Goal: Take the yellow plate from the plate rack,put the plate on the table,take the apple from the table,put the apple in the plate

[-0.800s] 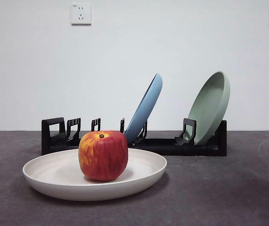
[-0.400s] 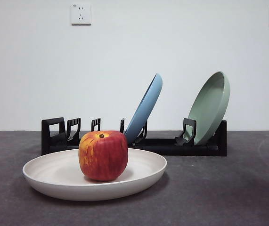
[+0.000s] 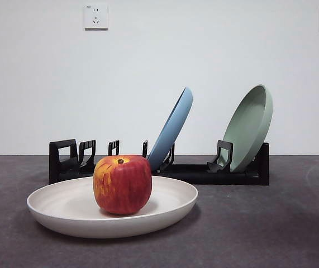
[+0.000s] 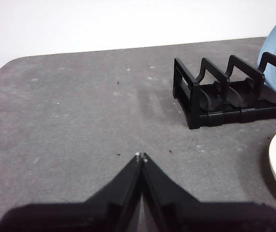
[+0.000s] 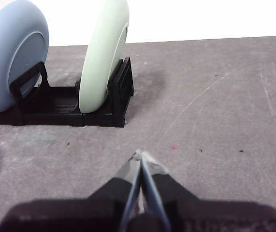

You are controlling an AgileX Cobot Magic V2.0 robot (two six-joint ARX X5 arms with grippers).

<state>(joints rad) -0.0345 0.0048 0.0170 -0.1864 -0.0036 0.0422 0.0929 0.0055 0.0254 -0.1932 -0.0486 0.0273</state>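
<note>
**Apple in the plate, both arms waiting**

Nearest in the front view, the yellow plate (image 3: 112,215) lies flat on the table (image 3: 271,234), its colour closer to pale cream than to yellow. The apple (image 3: 122,184) sits upright inside it, a little right of the plate's middle, stem up, with its red side and yellow-orange streaks facing the camera. Nothing grips either one.

Behind the plate stands the plate rack (image 3: 165,167), long and black, running across the table. Its left slots are bare prongs. The light blue plate (image 3: 172,130) leans in a middle slot, tilted to the right, and the sage green plate (image 3: 250,127) leans at the right end. Farther back is the white wall with two sockets (image 3: 95,17).

No arm shows in the front view. In the left wrist view, the left gripper (image 4: 140,155) hangs over bare table with its jaws pressed together and nothing between them; the rack's handle end lies ahead and the cream plate's rim just shows at the edge. The right gripper (image 5: 140,153) is likewise closed and empty above bare table, near the rack end that holds the green plate.
</note>
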